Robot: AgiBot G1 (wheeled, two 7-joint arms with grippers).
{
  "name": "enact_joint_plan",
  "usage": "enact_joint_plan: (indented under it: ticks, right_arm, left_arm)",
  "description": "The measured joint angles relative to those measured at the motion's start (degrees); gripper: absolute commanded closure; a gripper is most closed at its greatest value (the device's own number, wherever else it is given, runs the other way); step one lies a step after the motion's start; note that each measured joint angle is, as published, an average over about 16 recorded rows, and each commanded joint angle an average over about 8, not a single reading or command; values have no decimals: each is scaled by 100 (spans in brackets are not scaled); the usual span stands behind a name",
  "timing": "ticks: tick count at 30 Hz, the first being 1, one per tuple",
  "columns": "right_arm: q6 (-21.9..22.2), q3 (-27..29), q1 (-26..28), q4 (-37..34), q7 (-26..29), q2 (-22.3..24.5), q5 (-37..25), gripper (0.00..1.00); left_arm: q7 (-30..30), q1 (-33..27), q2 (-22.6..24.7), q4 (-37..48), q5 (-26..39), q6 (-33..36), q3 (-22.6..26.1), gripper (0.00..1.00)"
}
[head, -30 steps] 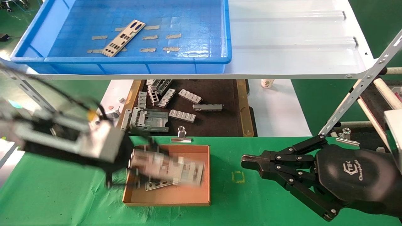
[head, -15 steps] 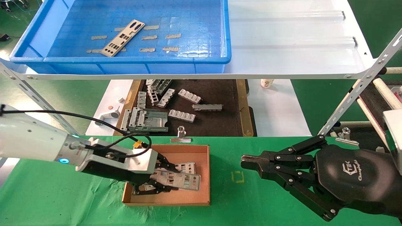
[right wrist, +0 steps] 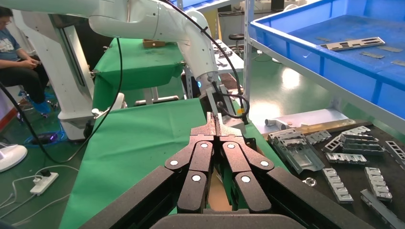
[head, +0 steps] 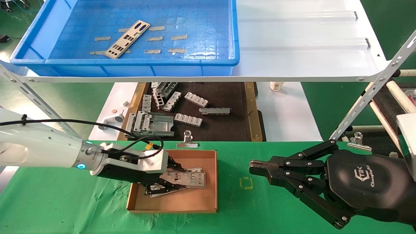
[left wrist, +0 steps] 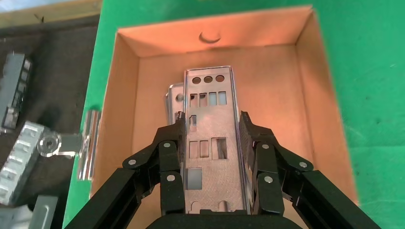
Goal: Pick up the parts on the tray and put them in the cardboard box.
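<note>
Over green cloth (head: 276,211), the left gripper (head: 170,181) clamps 1 plate (head: 188,178) inside the cardboard box (head: 182,204). Another part (head: 127,39) lies in the tray (head: 211,39) on the white shelf (head: 302,48). The right gripper (head: 256,169) hangs pinched together beside the box.

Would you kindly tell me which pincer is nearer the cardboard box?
Left. The left pincer is inside the cardboard box, gripping a plate; the right pincer sits beside it, outside.

I see one punched silvery plate (head: 126,39) lying flat in the blue tray (head: 208,61), others (head: 187,178) stacked inside the cardboard box (head: 182,206).
</note>
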Motion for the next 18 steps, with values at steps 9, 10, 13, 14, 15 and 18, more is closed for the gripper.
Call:
enact_joint_plan:
  ticks: [9,10,13,14,15,18]
  right_arm:
    - [0,0,0,0,0,0,0,100]
    - [0,0,0,0,0,0,0,100]
    - [0,0,0,0,0,0,0,100]
    - [0,0,0,0,0,0,0,100]
    - [0,0,0,0,0,0,0,100]
    - [0,0,0,0,0,0,0,100]
  left_arm:
    - [264,-35,193,504,-15,-67,-23,32]
    - [291,-41,209,551,-16,-70,-26,25]
    - [366,-58,253,684,-23,-75,-33,6]
    - [389,-62,267,726,-25,-78,-36,3]
    - [412,-67,280,767,-27,-82,-38,1]
    - [475,-76,317,882,-33,-91,-45,0]
